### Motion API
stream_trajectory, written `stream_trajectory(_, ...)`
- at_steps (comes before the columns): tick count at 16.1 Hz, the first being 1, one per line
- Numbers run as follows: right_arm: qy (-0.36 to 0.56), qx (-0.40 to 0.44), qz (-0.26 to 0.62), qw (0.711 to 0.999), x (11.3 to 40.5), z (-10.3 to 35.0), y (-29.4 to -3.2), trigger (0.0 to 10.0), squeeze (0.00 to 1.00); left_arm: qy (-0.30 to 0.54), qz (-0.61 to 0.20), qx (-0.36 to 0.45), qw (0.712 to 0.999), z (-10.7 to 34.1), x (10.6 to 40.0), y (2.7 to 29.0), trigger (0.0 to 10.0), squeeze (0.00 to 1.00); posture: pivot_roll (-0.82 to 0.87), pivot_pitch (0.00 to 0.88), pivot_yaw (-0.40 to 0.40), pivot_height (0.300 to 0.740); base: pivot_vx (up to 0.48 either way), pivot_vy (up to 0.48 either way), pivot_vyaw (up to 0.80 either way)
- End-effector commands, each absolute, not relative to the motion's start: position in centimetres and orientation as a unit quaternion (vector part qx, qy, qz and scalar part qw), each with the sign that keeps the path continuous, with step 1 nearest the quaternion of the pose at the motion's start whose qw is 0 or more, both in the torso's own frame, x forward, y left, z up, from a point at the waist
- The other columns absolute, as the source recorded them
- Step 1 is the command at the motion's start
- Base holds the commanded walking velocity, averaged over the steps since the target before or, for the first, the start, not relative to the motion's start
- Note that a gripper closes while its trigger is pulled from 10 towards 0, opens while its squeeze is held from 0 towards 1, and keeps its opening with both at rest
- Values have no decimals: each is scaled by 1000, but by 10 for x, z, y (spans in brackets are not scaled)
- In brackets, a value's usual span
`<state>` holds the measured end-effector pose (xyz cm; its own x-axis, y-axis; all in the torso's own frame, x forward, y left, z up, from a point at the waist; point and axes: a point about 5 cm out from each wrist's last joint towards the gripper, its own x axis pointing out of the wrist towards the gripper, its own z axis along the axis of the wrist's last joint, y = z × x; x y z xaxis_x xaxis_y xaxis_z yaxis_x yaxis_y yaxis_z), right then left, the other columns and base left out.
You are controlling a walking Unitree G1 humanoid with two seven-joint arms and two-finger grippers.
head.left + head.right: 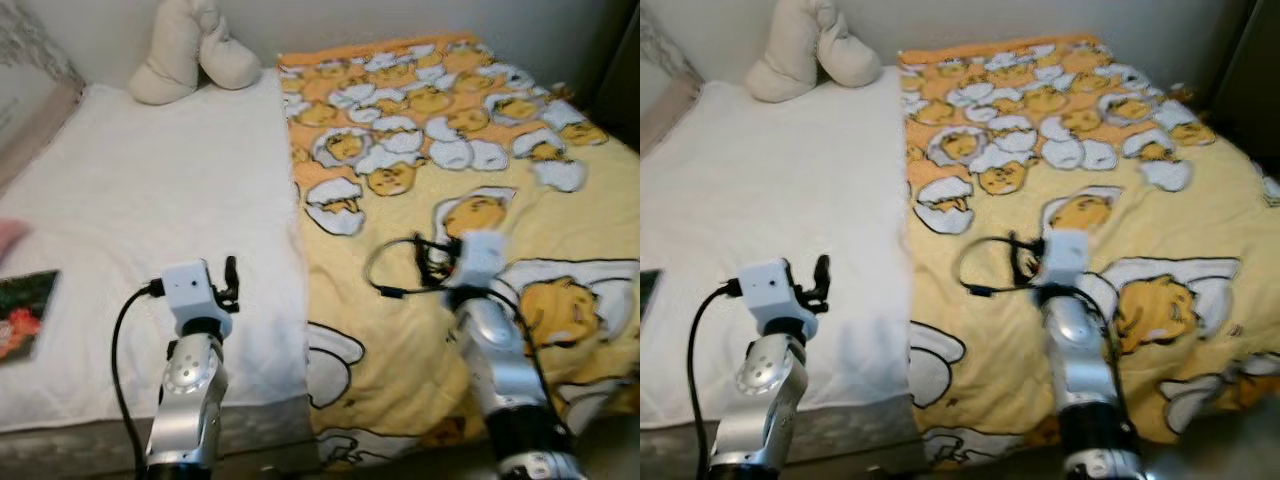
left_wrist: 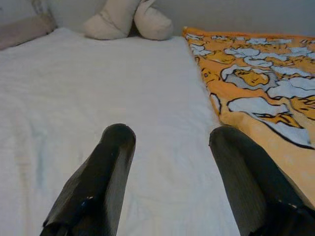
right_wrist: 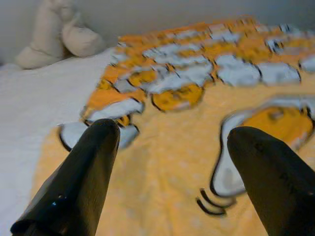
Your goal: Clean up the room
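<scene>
Left eye view: yellow egg-patterned blanket spread flat.

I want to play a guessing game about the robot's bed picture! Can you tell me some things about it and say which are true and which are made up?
1. The yellow blanket covers the bed's right part. True.
2. The cream plush toy lies on the yellow blanket. False: it lies on the white sheet, by the wall.
3. The left gripper has its jaws open above the white sheet. True.
4. The right gripper is shut on the blanket. False: its jaws are open and hold nothing.
5. A book lies at the sheet's left edge. True.
</scene>
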<state>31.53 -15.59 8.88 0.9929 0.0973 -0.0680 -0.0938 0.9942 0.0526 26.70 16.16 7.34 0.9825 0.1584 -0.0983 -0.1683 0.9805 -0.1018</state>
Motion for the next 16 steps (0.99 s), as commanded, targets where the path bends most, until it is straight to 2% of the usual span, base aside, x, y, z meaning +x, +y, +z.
stream_trajectory(1,38,18,48,998,317,91,-159,10000,0,41,91,-53,994,76,267,162,10000,0,-161,0,69,740,0,-465,0)
stream_trajectory(4,38,-11,55,998,314,90,-161,10000,0,50,84,-52,994,73,268,161,10000,0,-156,0,59,740,0,-459,0)
stream_trajectory(8,41,-47,100,993,301,84,-157,10000,0,86,37,-35,995,60,289,152,10000,0,-162,0,48,740,0,0,0)
stream_trajectory(9,43,-57,131,989,283,81,-154,10000,0,115,21,-35,993,52,307,158,10000,0,-197,18,58,740,0,0,0)
stream_trajectory(12,48,-61,147,986,253,78,-157,10000,0,136,6,-16,991,51,324,162,10000,0,-241,59,77,740,0,0,0)
stream_trajectory(14,54,-57,133,988,242,76,-163,10000,0,116,15,-30,993,58,327,169,10000,0,-280,68,111,740,0,0,0)
stream_trajectory(15,48,-54,120,990,239,80,-166,10000,0,50,6,-23,998,71,310,172,10000,0,-280,59,126,740,0,0,0)
stream_trajectory(16,39,-51,113,992,240,84,-168,10000,0,20,-3,-30,999,78,295,170,10000,0,-269,47,134,740,0,0,0)
